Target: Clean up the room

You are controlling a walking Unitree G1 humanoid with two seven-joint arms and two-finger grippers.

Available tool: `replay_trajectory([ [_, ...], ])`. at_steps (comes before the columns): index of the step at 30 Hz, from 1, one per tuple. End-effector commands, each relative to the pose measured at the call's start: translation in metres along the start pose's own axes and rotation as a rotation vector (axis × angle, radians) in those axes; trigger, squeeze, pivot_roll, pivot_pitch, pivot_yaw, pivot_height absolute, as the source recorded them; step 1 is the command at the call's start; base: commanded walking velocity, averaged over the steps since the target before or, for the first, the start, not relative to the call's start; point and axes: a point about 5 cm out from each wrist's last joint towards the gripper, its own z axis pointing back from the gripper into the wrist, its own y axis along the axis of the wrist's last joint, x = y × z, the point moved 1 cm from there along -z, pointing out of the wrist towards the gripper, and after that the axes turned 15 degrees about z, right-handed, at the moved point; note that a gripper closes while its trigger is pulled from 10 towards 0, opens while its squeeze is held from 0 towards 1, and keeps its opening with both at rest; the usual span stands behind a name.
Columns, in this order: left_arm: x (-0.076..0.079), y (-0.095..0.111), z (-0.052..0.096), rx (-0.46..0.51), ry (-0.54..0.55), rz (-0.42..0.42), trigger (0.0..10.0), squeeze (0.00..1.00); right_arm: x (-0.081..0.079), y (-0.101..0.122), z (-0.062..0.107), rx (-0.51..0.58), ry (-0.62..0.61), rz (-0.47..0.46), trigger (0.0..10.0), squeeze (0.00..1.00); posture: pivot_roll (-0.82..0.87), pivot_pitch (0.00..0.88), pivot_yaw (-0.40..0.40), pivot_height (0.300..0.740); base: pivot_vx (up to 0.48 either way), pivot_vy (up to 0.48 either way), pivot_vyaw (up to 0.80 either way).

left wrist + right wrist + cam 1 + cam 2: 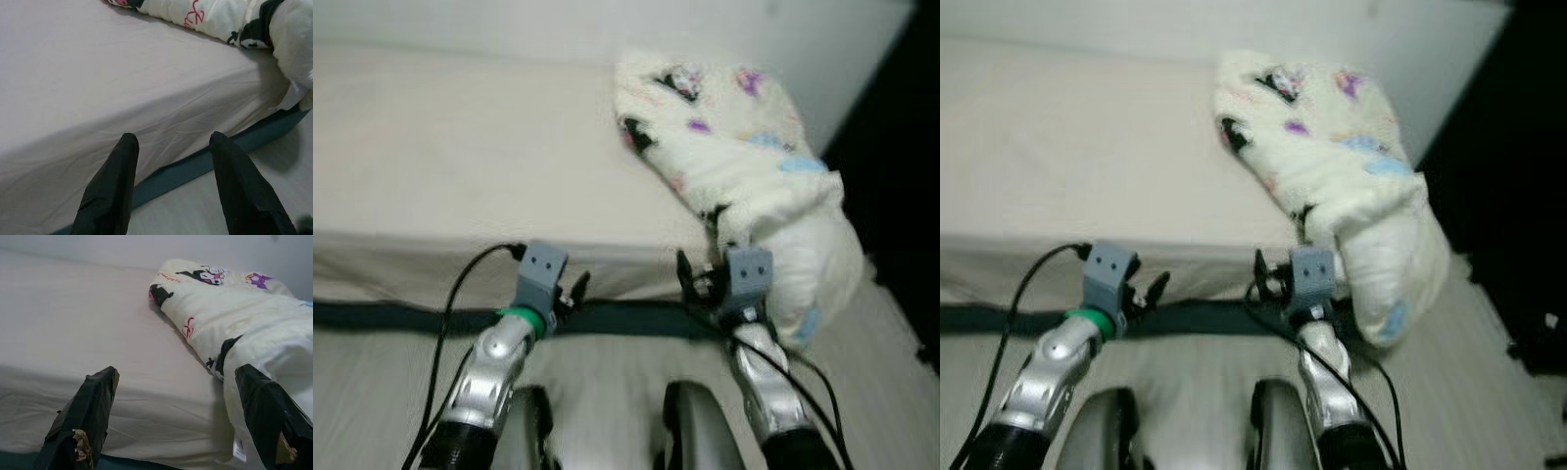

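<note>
Both grippers, left (570, 290) and right (181, 416), fingers apart, face a smooth mattress (460, 157) bearing a fluffy printed blanket (744, 166).

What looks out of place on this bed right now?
The blanket with cartoon prints lies bunched along the bed's right side, one end spilling over the front edge toward the floor beside the right gripper.

— What lies ahead?
— A mattress (460, 166) on the floor (881, 362), running left to right, with a wall (607, 24) behind it.
— Anything on it?
— A folded blanket (734, 166) on its right end, spilling over the near edge to the floor.
— The grippers?
— The left gripper (570, 292) and right gripper (693, 279) are both near that edge, the right one just beside the blanket.
</note>
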Motion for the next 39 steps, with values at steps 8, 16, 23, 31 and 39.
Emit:
replay_trajectory([
  [8, 0.004, -0.005, 0.0, -0.015, -0.012, 0.004, 10.0, 0.0, 0.001, -0.008, 0.006, -0.036, -0.011, -0.006, 10.0, 0.0, 0.01, 0.124, -0.009, 0.481, 0.0, 0.0, 0.0],
  [16, 0.002, -0.002, -0.001, -0.009, -0.006, 0.003, 10.0, 0.0, 0.033, 0.025, -0.005, 0.104, -0.075, 0.105, 10.0, 0.0, 0.01, 0.124, -0.009, 0.456, 0.0, 0.0, 0.0],
  [23, 0.0, 0.002, -0.002, 0.003, 0.005, 0.002, 10.0, 0.0, 0.115, 0.063, -0.015, 0.225, -0.319, -0.007, 10.0, 0.0, 0.01, 0.138, -0.008, 0.456, 0.0, 0.0, 0.0],
  [31, -0.026, 0.026, 0.004, 0.052, 0.069, -0.037, 10.0, 0.0, 0.152, 0.026, -0.041, 0.088, -0.423, -0.512, 10.0, 1.0, 0.07, 0.191, -0.003, 0.456, 0.0, 0.0, 0.0],
  [39, -0.041, 0.044, 0.024, 0.09, 0.122, -0.057, 10.0, 0.0, 0.125, 0.059, -0.073, 0.206, -0.157, -0.664, 10.0, 1.0, 0.16, 0.23, -0.018, 0.456, 0.0, 0.0, 0.0],
])
